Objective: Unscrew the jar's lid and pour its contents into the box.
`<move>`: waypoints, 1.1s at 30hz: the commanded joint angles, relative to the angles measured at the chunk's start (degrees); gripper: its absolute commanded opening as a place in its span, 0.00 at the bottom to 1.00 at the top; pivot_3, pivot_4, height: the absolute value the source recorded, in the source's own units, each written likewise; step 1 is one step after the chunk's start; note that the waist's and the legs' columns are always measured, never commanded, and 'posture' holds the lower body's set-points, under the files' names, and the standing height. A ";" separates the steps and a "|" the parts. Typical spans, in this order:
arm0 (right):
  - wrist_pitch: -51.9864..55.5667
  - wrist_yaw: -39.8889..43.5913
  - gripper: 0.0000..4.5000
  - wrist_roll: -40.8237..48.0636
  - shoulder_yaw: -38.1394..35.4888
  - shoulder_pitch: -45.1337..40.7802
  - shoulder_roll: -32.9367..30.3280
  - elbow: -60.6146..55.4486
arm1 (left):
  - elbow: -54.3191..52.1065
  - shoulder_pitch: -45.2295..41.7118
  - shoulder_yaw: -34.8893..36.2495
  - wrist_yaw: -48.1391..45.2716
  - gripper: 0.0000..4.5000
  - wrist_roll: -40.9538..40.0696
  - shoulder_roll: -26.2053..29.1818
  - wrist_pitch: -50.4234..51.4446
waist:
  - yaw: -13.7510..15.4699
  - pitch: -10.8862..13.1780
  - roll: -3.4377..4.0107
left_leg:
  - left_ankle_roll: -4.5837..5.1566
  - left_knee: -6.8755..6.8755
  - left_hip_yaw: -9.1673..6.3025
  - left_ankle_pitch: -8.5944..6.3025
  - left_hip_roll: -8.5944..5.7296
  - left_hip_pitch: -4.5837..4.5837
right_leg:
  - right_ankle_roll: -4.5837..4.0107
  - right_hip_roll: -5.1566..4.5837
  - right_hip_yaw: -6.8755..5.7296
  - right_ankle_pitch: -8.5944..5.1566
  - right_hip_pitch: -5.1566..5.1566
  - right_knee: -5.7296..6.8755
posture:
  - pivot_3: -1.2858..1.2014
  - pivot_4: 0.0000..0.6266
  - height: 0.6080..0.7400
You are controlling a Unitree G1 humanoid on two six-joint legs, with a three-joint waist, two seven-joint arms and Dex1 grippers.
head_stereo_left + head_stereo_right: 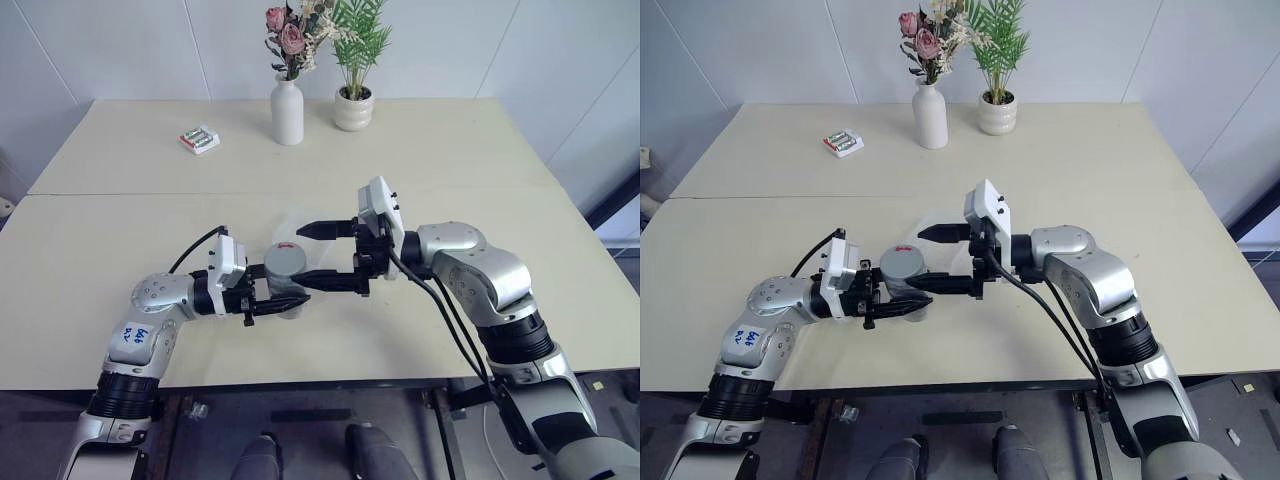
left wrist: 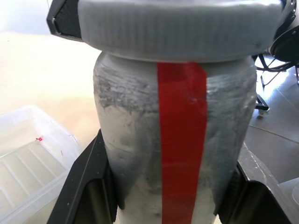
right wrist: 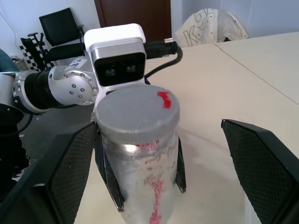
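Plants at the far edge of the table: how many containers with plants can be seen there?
2. A white flower vase with dried flowers stands at the far edge of the table. A small white pot with a green plant stands beside it, on the robot's right. None seems hidden.

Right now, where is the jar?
The jar is held above the near half of the table, left of centre in the head views, clamped in the left hand. The open right hand straddles its lid, not yet gripping.
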 commanded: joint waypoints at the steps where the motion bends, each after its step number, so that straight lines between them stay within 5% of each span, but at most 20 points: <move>1: -1.45 -1.55 0.99 -0.71 -3.52 0.03 -0.89 1.36 | -1.96 -0.66 -0.45 -1.47 0.46 -0.95 0.09 -0.75 | 0.00 0.00 0.00 | 0.00 0.00 0.00 0.00 0.00 0.00 | 0.00 0.00 0.00 0.00 0.00 0.00 | 0.52 0.24 1.00; 23: 1.26 2.80 0.99 2.61 -7.76 1.14 -5.78 1.73 | -2.76 0.05 -0.08 -1.25 0.46 -1.14 0.47 -0.08 | 0.02 0.00 0.00 | 0.00 0.00 0.01 0.00 0.00 0.00 | 0.00 0.01 0.01 0.00 0.00 0.00 | 0.52 0.24 1.00; 33: 5.36 2.69 0.99 7.02 -4.81 0.18 -1.45 -5.19 | -3.01 0.35 -0.05 -1.20 0.46 -1.21 0.47 -0.06 | 0.02 0.00 0.00 | 0.00 0.02 0.00 0.00 0.01 0.01 | 0.00 0.02 0.00 0.00 0.01 0.02 | 0.52 0.24 1.00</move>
